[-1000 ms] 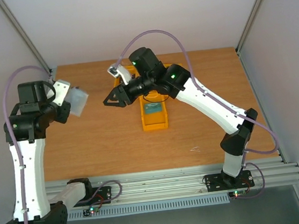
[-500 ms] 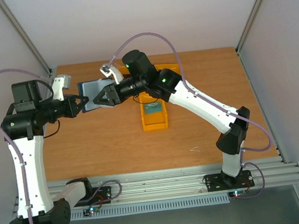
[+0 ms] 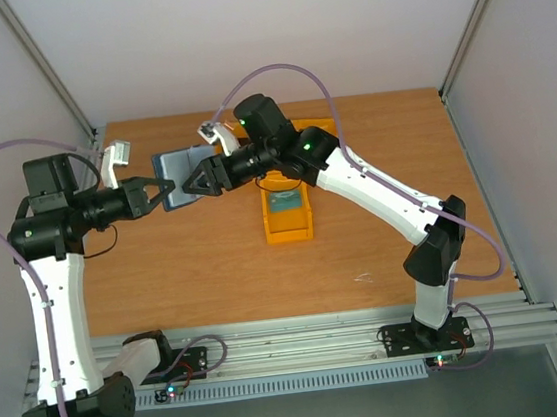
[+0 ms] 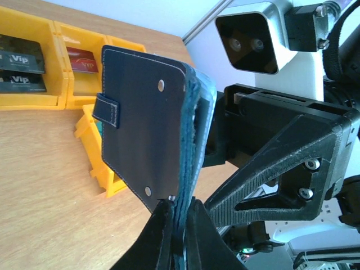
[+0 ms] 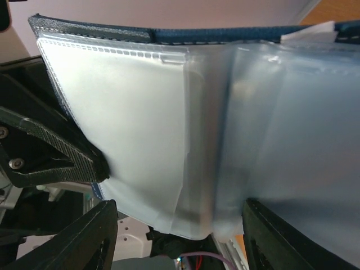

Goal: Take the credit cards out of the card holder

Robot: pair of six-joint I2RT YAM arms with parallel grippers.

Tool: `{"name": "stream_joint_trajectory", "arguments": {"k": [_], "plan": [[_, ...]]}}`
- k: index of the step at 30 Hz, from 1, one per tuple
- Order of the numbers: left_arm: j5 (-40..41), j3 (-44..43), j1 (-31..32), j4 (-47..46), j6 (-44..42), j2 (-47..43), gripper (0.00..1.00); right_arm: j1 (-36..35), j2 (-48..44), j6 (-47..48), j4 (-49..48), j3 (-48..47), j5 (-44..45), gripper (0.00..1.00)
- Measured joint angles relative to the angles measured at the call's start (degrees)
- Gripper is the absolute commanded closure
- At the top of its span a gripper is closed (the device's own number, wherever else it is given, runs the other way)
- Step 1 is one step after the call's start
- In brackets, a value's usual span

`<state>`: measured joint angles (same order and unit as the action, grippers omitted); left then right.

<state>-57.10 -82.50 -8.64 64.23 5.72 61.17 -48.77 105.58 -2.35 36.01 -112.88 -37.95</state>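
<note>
The card holder (image 4: pixel 143 132), dark navy with a closing tab, stands upright in the air with my left gripper (image 4: pixel 179 205) shut on its lower edge. In the top view it (image 3: pixel 175 166) hangs between both arms, left gripper (image 3: pixel 161 195) on its left and right gripper (image 3: pixel 195 185) on its right. The right wrist view is filled by its pale clear sleeves (image 5: pixel 135 124), whose bottom edge hangs between the wide-apart fingers of my open right gripper (image 5: pixel 179 209). No card shows in those sleeves. Dark "VIP" credit cards (image 4: pixel 21 59) and a red one (image 4: pixel 84 61) lie in yellow bins.
A yellow bin (image 3: pixel 289 229) with a teal card in it sits mid-table under the right arm, with more yellow bins (image 3: pixel 321 123) behind it. In the left wrist view the bins (image 4: pixel 34 101) stand in a row on the wooden table (image 3: pixel 195 268).
My left arm swung the card holder in towards the middle and turned it. The right gripper came left up against its open side, and its jaws now stand wider.
</note>
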Motion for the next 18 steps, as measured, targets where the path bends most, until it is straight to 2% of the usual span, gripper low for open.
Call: {"name": "stream_joint_trajectory", "arguments": {"k": [4, 13, 18], "plan": [[-2.01, 0.15, -0.15, -1.14, 0.96, -0.5, 1.0, 0.02, 0.0, -0.11, -1.05, 0.0, -1.64, 0.42], [-5.22, 2.01, -0.72, -4.13, 3.56, -1.6, 1.0, 0.09, 0.0, 0.13, -0.72, -0.52, -2.45, 0.97], [-6.25, 2.47, -1.09, -5.38, 4.15, -1.92, 1.0, 0.85, 0.0, 0.11, -0.33, -0.52, -3.3, 0.99]]}}
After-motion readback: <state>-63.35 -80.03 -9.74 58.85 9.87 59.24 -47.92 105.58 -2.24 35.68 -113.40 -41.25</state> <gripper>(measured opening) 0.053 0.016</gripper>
